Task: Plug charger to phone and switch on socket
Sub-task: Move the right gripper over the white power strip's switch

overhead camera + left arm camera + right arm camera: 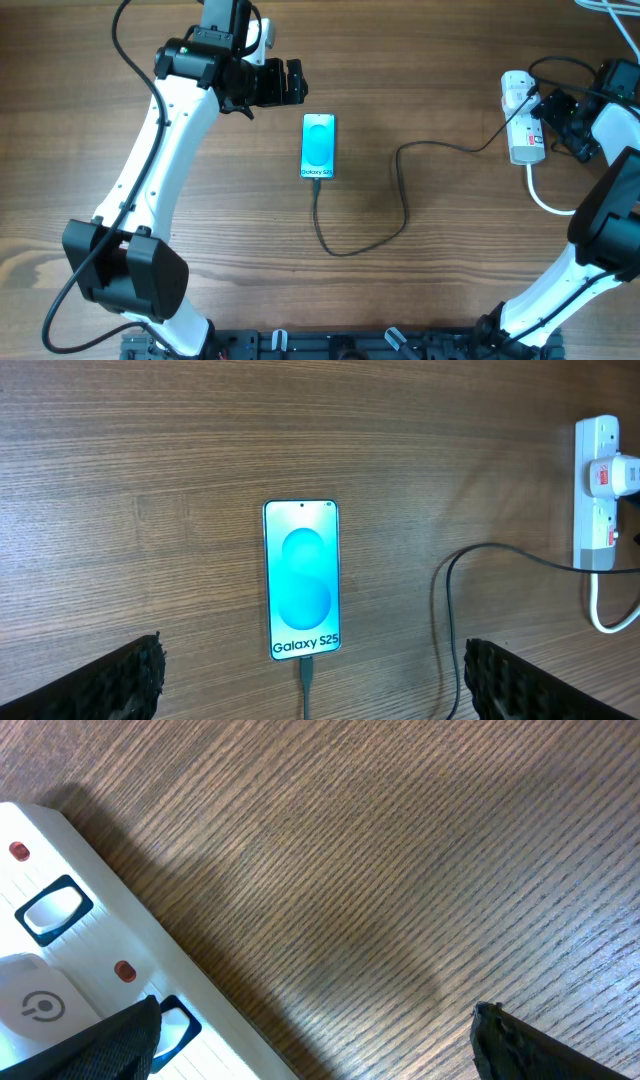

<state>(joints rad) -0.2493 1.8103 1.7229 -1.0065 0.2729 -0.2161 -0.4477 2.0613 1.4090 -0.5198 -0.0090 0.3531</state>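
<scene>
- The phone (318, 146) lies flat near the middle of the wooden table (450, 280), with its cyan screen lit and facing up and the "Galaxy S25" band at the end nearer the robot.
- The charger cable (402, 190) meets the phone's edge at that lettered end. It loops away across the wood, rises, and runs right to the power strip (521, 118).
- The power strip sits at the far right of the table. A white adapter (612, 475) with a red label is plugged into it, and its thick white cable (545, 200) curves off below.
- In the right wrist view, rocker switches (52, 908) with small red marks beside them show on the strip. Whether any is on, I cannot tell.
- The left gripper (297, 83) hovers just beyond the phone's far-left corner, jaws spread wide and holding nothing.
- The right gripper (548, 120) hangs beside the strip, jaws also wide and empty. One finger (110, 1040) overlaps the strip's edge in its own camera.
</scene>
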